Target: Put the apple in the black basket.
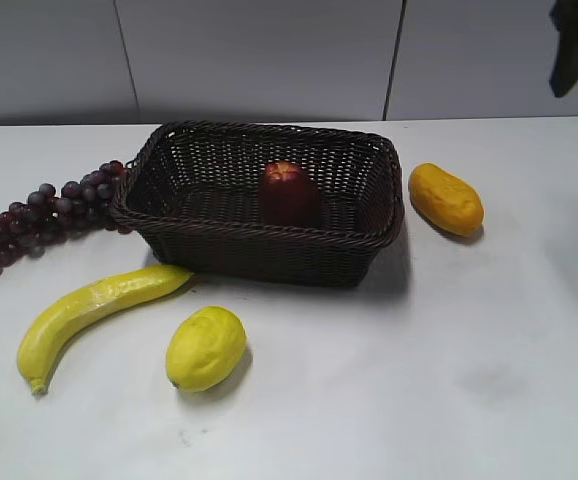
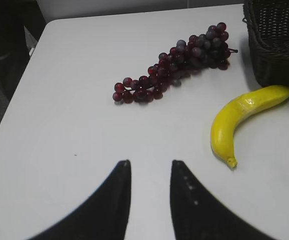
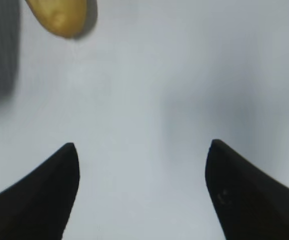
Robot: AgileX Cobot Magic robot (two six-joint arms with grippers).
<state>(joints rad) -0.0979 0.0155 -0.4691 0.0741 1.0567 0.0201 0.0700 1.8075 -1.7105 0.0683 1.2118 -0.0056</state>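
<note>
Exterior view: apple (image 1: 287,192) inside black basket (image 1: 259,250), no end effector near.

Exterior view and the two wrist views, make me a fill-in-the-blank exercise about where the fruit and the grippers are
1. The apple lies inside the black ____.
2. The banana lies on the table beside the ____, in front of the black basket.
3. The right gripper is open and holds ____.
4. The left gripper points towards the dark red ____.

Missing words: basket; lemon; nothing; grapes

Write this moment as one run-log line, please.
apple: inside black basket | left tool: part open, empty | right tool: open, empty | task: looks done
</note>
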